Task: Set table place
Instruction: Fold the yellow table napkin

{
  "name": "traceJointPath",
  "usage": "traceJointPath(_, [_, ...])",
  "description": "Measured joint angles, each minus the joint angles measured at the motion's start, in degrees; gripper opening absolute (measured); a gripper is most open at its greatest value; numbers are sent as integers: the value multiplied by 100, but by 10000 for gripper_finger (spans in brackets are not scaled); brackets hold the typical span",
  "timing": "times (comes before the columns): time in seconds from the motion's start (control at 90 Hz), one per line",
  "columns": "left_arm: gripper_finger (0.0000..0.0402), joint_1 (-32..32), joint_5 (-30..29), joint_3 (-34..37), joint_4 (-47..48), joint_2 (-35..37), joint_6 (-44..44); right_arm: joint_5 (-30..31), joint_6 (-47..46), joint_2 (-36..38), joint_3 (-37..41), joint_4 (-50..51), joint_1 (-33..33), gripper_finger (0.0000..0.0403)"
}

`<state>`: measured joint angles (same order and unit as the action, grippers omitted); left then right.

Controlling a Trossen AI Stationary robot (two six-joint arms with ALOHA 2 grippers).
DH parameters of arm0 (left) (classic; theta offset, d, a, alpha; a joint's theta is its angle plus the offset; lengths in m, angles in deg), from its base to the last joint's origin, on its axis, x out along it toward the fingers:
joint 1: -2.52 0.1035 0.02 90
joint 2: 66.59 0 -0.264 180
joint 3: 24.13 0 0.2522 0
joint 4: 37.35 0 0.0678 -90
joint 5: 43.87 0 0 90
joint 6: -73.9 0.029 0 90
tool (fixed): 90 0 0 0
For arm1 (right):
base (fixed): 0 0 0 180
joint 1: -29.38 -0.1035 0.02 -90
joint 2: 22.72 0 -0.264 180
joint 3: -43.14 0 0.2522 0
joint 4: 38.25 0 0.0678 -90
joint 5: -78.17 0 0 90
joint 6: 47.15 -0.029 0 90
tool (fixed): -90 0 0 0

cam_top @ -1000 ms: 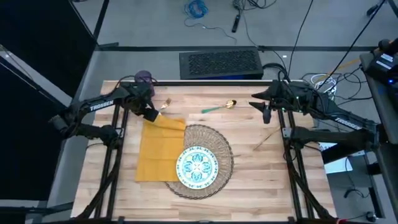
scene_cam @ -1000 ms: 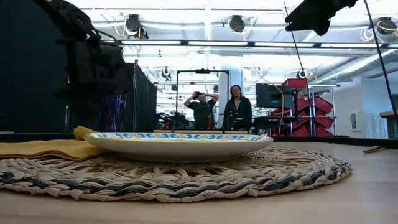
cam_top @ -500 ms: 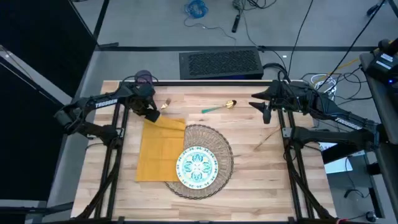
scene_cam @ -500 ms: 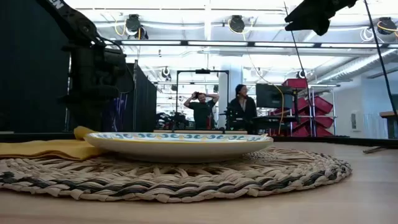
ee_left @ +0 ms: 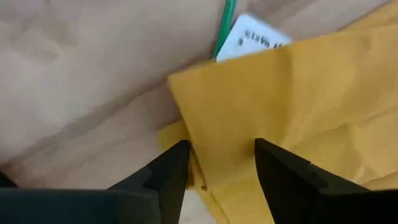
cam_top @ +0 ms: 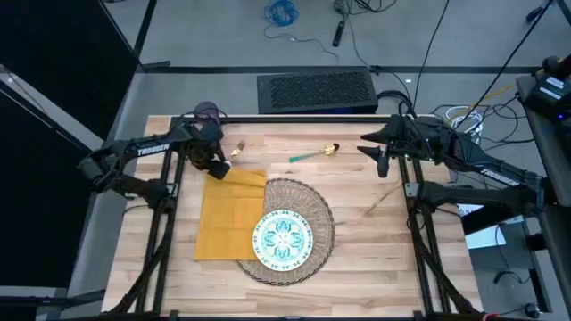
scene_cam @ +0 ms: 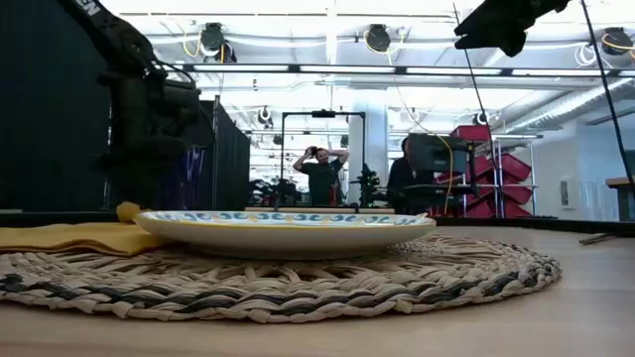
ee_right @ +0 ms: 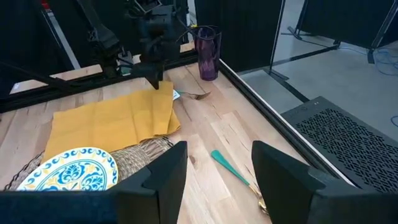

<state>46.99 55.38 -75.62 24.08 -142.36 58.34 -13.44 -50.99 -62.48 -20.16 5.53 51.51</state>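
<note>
A mustard-yellow napkin (cam_top: 227, 214) lies flat on the table (cam_top: 357, 250), its right edge over the woven placemat (cam_top: 299, 227). The teal-patterned plate (cam_top: 284, 239) rests on the placemat. A fork (cam_top: 236, 150) and a teal-handled spoon (cam_top: 314, 153) lie near the far edge. The purple cup (cam_top: 206, 111) stands at the far left corner. My left gripper (ee_left: 217, 149) is open, fingers pointing down on either side of the napkin's far left corner (ee_left: 186, 87). My right gripper (ee_right: 214, 152) hovers open over the far right of the table. My left gripper comes from above with its open fingertips (ee_left: 171, 165) right at the napkin's far left corner. Whether they touch the cloth I cannot tell.
A thin gold piece of cutlery (cam_top: 382, 198) lies to the right of the placemat. A white tag (ee_left: 255, 37) and a green handle (ee_left: 227, 22) peek out beyond the napkin's corner. Black rails frame the table. People move about in the room behind.
My left gripper has come down a little toward the napkin's far left corner and now holds steady there. The napkin, plate and placemat lie as before.
</note>
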Motion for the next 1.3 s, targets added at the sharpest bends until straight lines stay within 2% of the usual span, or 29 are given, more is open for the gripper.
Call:
traceJointPath(0.322, [167, -237, 171, 128, 473, 0, -58, -4, -21, -1, 0, 0, 0, 166])
traceJointPath(0.733, [164, -411, 20, 131, 36, 0, -49, -2, -39, -1, 0, -57, 0, 166])
traceJointPath(1.033, [109, -411, -330, 131, -66, 0, -52, -2, -4, -1, 0, -151, 0, 166])
traceJointPath(1.3, [58, -411, -338, 131, -64, 46, -1, 0, -2, -4, 0, -151, 2, 166])
